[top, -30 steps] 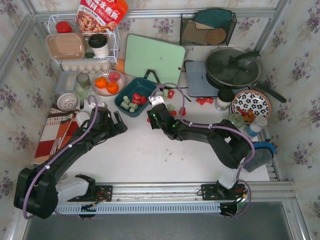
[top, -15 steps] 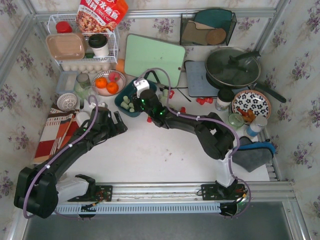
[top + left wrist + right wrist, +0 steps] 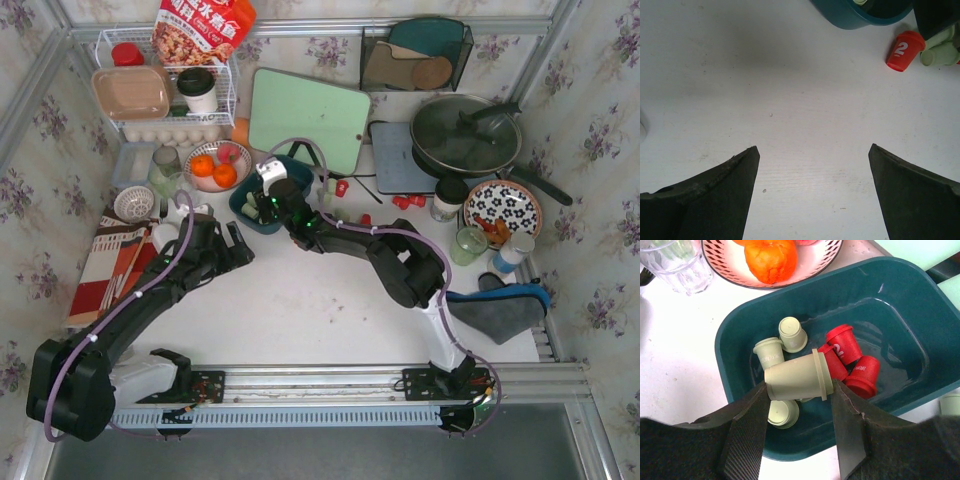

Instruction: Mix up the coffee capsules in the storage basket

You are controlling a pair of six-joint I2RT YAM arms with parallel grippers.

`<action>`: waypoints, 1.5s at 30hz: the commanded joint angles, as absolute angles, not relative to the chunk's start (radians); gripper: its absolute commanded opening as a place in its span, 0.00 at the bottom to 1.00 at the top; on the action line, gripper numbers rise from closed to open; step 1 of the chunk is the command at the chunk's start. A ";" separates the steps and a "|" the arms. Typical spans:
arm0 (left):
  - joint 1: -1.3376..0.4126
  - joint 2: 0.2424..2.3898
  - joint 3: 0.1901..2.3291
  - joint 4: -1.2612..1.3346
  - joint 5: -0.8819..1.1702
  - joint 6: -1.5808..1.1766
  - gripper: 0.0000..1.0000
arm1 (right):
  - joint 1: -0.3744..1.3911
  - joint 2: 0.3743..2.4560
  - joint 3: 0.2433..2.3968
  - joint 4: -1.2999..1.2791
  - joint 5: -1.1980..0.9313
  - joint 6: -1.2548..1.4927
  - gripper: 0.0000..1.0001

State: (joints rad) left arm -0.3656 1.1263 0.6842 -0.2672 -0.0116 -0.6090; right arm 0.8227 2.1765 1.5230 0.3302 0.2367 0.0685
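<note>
The teal storage basket holds several coffee capsules, red ones on the right and pale green ones on the left. My right gripper hovers over the basket, shut on a pale green capsule lying sideways between its fingers. Loose red capsules lie on the table to the right of the basket. My left gripper stands open above bare table just in front of the basket. A red capsule and a green one lie beside it.
A patterned bowl of oranges and a clear glass stand just to the left of the basket. Further back are a green cutting board, a white wire rack and a lidded pan. A flowered plate sits at the right.
My right arm has swung left from the loose capsules to above the basket, carrying the green capsule. The left arm has not moved.
</note>
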 commanded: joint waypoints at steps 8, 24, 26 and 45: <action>-0.365 1.126 0.688 -0.255 -0.015 -0.600 0.92 | 0.825 2.173 1.536 0.340 0.247 0.055 0.67; -0.365 1.133 0.689 -0.253 -0.014 -0.600 0.92 | 0.824 1.950 1.293 0.274 0.482 0.358 0.66; -0.365 1.132 0.690 -0.254 -0.014 -0.602 0.92 | 0.824 1.917 1.228 0.291 0.511 0.414 0.63; -0.365 1.125 0.687 -0.256 -0.018 -0.602 0.92 | 0.861 1.959 1.136 0.234 0.526 0.655 0.51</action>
